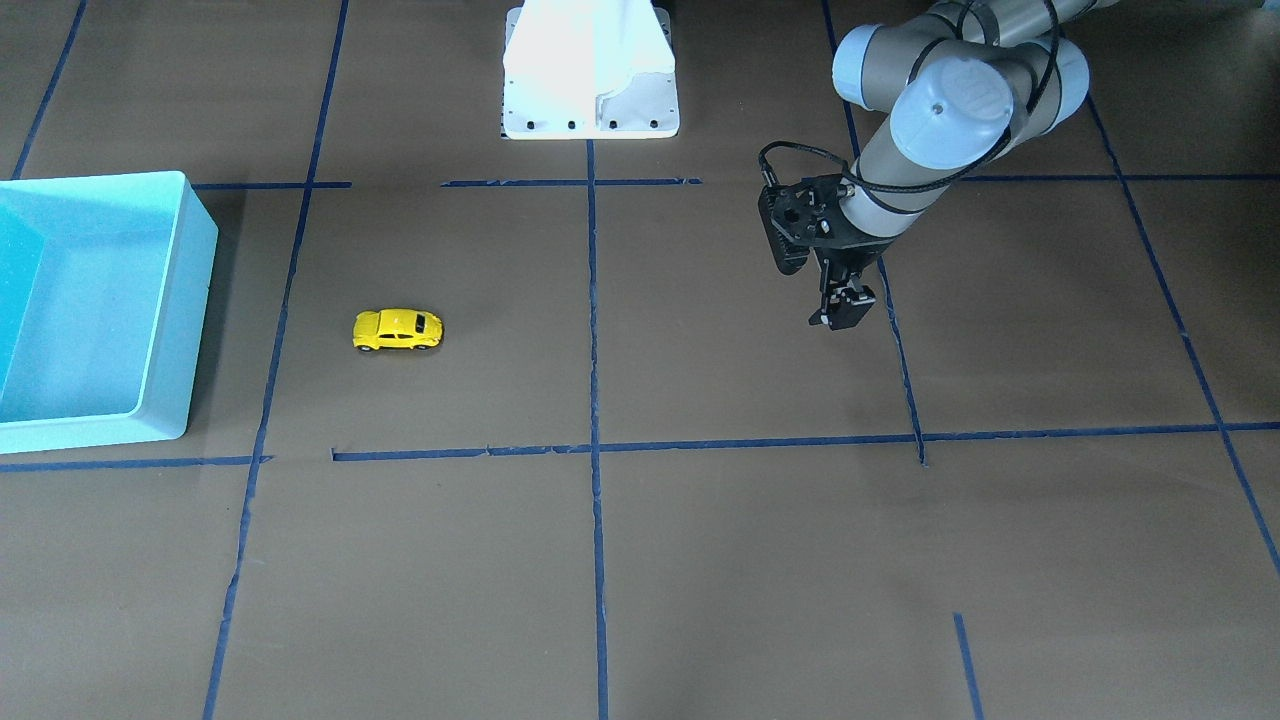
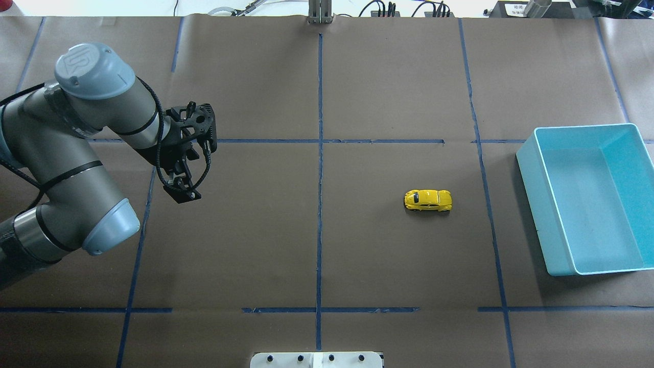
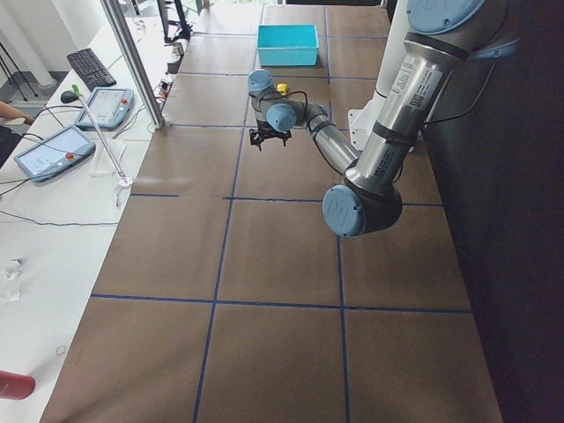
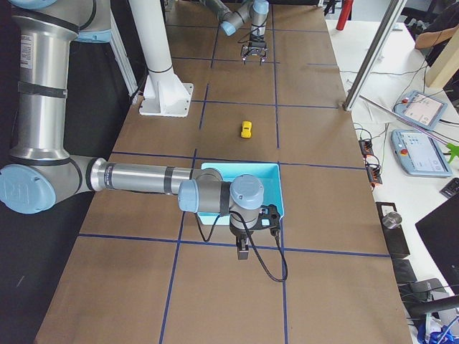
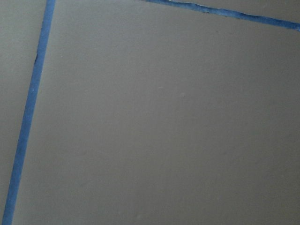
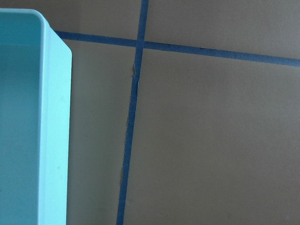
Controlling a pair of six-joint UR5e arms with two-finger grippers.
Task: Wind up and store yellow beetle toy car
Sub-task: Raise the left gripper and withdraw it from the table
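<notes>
The yellow beetle toy car [image 1: 397, 330] stands on its wheels on the brown paper, a short way from the teal bin [image 1: 175, 300]. It also shows in the overhead view [image 2: 428, 200] and the right side view [image 4: 246, 129]. My left gripper [image 1: 843, 306] hangs above the table far from the car, at the left of the overhead view [image 2: 183, 190]. Its fingers look apart and it is empty. My right gripper [image 4: 244, 251] shows only in the right side view, beyond the bin's far side from the car. I cannot tell whether it is open or shut.
The teal bin [image 2: 534, 204] is open-topped and empty, at the robot's right; its rim shows in the right wrist view [image 6: 51, 117]. Blue tape lines cross the paper. The white robot base [image 1: 590, 90] stands at the table's edge.
</notes>
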